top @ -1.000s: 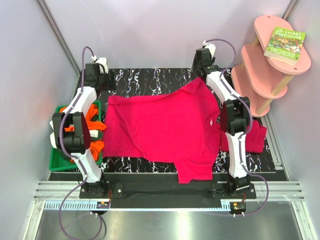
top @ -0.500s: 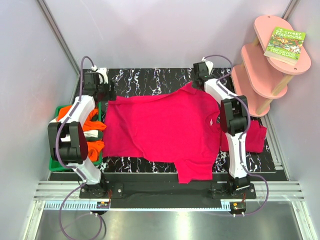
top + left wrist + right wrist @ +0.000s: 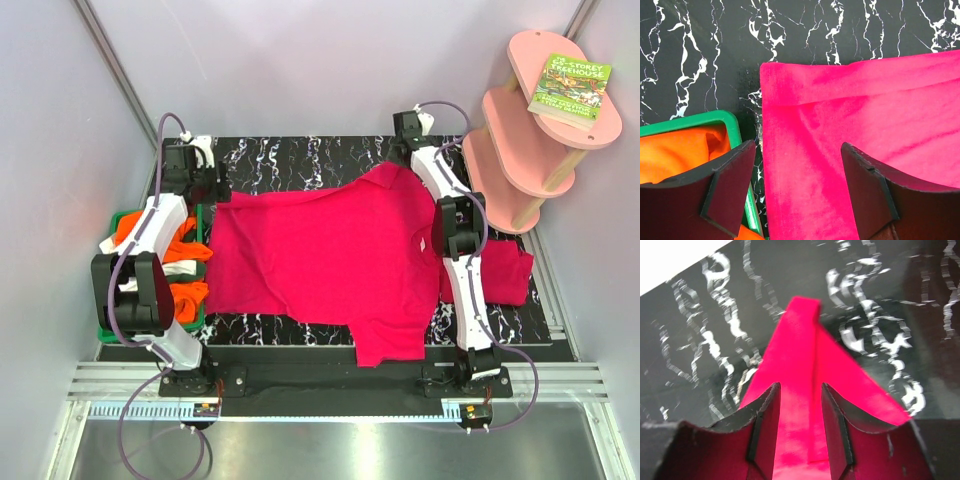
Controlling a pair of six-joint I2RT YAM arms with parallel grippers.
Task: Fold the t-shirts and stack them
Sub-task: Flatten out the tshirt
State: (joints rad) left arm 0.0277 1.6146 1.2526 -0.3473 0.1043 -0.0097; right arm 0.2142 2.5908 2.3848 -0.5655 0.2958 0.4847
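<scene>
Two tools work the far edge of the crimson t-shirt (image 3: pixel 320 250), which lies flat on the counter (image 3: pixel 300 155). The left tool (image 3: pixel 797 150) hangs spread over the hem corner (image 3: pixel 771 75), and the right tool (image 3: pixel 800 390) straddles the sleeve (image 3: pixel 805 320). The first fold seems to be starting; the left tool likely needs to close next.

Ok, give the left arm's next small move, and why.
Probably lower the left jaws and close them on the far corner of the crimson shirt: they hang open over it, beside the green tray, while the right jaws straddle the far sleeve.
</scene>
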